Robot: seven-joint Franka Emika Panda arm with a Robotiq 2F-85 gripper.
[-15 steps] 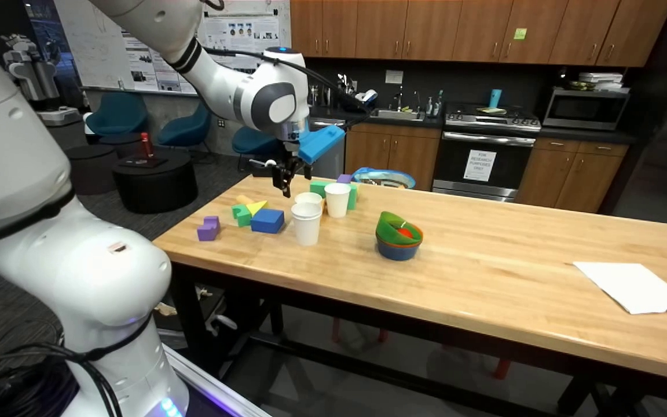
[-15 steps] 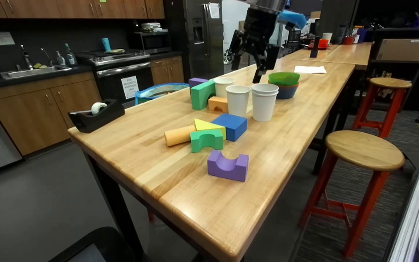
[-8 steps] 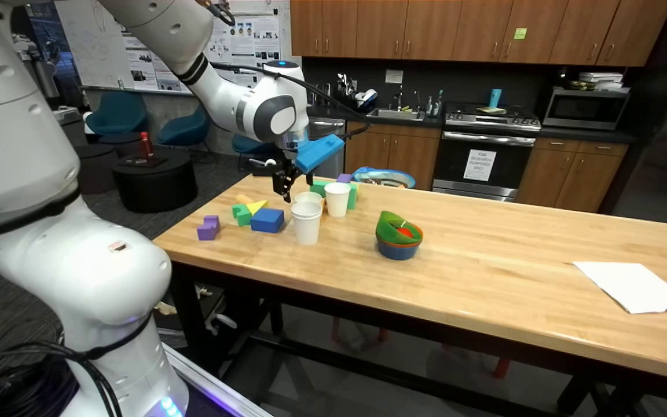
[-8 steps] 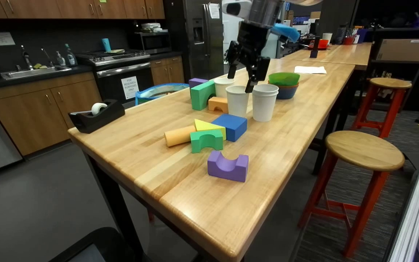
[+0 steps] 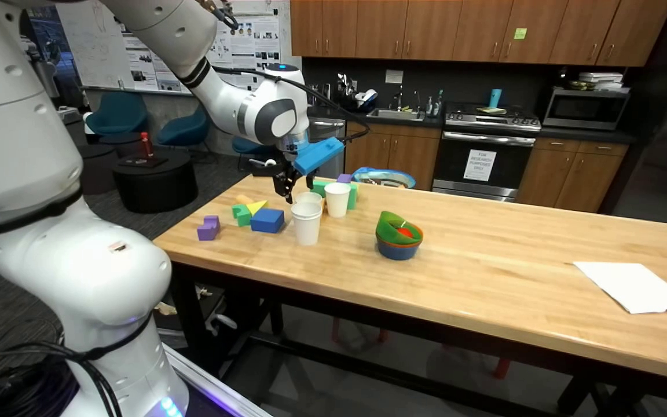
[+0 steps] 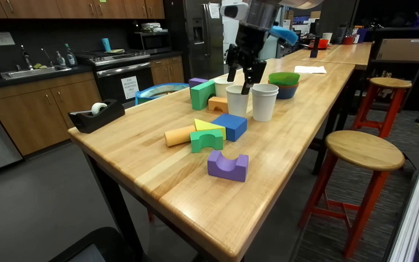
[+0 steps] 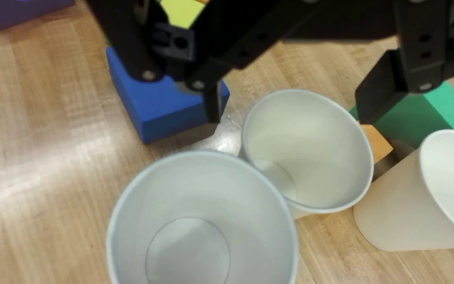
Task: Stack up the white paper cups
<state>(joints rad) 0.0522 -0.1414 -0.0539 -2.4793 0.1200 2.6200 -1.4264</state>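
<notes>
Tool (image 7: 291, 112) near middle cup (image 7: 309, 157); stacked cups (image 6: 264, 105), blue block (image 7: 158, 103) alongside

In the wrist view the nested white cups (image 7: 201, 217) are cut off by the bottom edge, the third cup (image 7: 416, 197) by the right edge. The jaws, cropped at the top and slightly blurred, cover parts of the blue block (image 7: 160, 104) and yellow block (image 7: 181, 12). In an exterior view the nested white cups hide most of the middle cup (image 5: 308, 197), and the red thing (image 5: 405, 232) at the green bowl (image 5: 390, 231) is too small to name. In an exterior view one of the jaws crosses the middle cup's rim; contact cannot be told.
</notes>
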